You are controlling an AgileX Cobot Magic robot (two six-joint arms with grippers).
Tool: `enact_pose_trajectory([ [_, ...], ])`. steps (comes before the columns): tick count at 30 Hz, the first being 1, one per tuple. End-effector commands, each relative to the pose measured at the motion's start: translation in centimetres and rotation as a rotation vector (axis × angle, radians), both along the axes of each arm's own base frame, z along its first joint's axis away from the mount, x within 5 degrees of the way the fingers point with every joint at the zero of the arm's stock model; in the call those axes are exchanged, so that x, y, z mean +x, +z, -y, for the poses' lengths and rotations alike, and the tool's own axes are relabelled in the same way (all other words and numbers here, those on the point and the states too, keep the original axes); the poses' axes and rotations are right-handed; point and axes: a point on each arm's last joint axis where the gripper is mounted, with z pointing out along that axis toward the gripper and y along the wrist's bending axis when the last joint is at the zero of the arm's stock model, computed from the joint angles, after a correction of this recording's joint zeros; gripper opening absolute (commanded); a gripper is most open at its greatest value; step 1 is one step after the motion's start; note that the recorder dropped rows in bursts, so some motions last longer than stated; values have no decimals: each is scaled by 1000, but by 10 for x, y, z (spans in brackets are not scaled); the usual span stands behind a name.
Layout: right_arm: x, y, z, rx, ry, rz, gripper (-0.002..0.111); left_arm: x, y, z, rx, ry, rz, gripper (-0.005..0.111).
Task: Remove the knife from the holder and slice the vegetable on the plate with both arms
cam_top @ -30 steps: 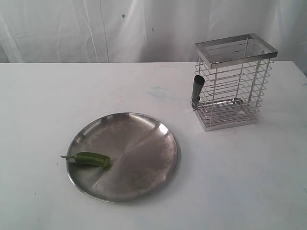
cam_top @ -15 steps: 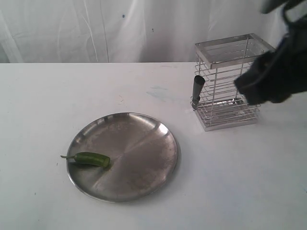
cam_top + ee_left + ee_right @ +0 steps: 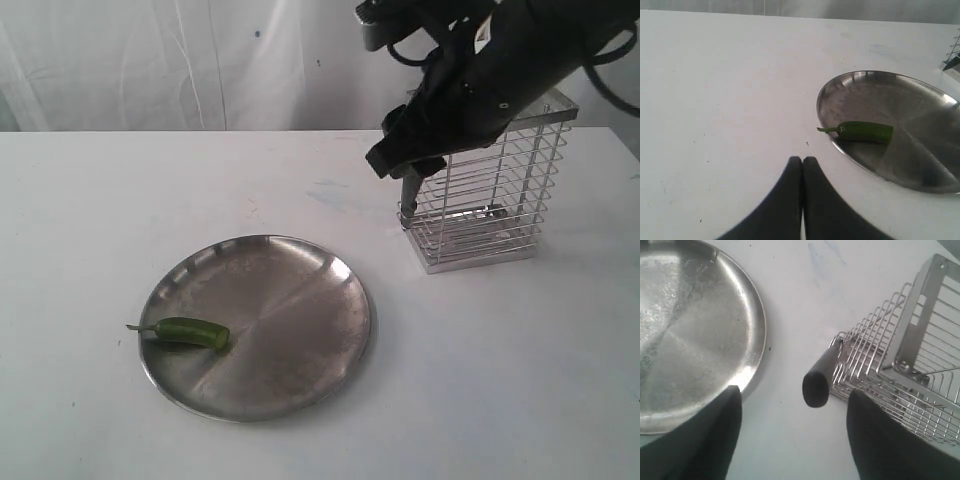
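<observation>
The knife's black handle (image 3: 817,377) sticks out through the wire bars of the silver holder (image 3: 910,355); its blade is hidden. In the exterior view my right gripper (image 3: 408,165) hangs just above that handle (image 3: 409,192) at the holder's (image 3: 490,205) left side. The right gripper (image 3: 794,392) is open and holds nothing, and the handle's butt lies between its spread fingers but beyond their tips. The green chili, the vegetable (image 3: 190,332), lies at the left edge of the steel plate (image 3: 290,330). My left gripper (image 3: 802,160) is shut and empty over the table, short of the vegetable (image 3: 865,132) and the plate (image 3: 920,125).
A white table (image 3: 120,200) carries everything, with a white curtain (image 3: 150,60) behind it. The right arm's black body (image 3: 520,60) covers the holder's top. The plate (image 3: 690,330) lies close beside the holder in the right wrist view.
The right arm came in from the right, swung over the holder and now hangs above the knife handle. Its gripper opened. The left gripper, chili and plate stayed put.
</observation>
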Motion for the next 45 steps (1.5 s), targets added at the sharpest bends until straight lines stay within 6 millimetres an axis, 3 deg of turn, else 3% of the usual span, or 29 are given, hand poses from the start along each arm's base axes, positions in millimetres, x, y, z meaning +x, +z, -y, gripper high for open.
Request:
enact_pose_trajectory([
  [1, 13, -12, -9, -20, 10, -15, 58, 0, -1, 0, -7, 4, -1, 0],
  [10, 27, -32, -13, -74, 13, -24, 58, 0, -1, 0, -7, 4, -1, 0],
  [22, 36, -38, -10, -118, -40, 17, 53, 0, -1, 0, -7, 4, -1, 0],
  [27, 42, -53, -14, -128, -37, -11, 52, 0, -1, 0, -7, 4, -1, 0],
  [30, 45, -56, -15, -118, -40, -4, 43, 0, -1, 0, -7, 4, -1, 0],
  [35, 45, -55, -16, -112, -42, 2, 15, 0, -1, 0, -7, 4, -1, 0],
  [45, 38, -35, -12, -70, -66, 44, 12, 0, -1, 0, -7, 4, -1, 0],
])
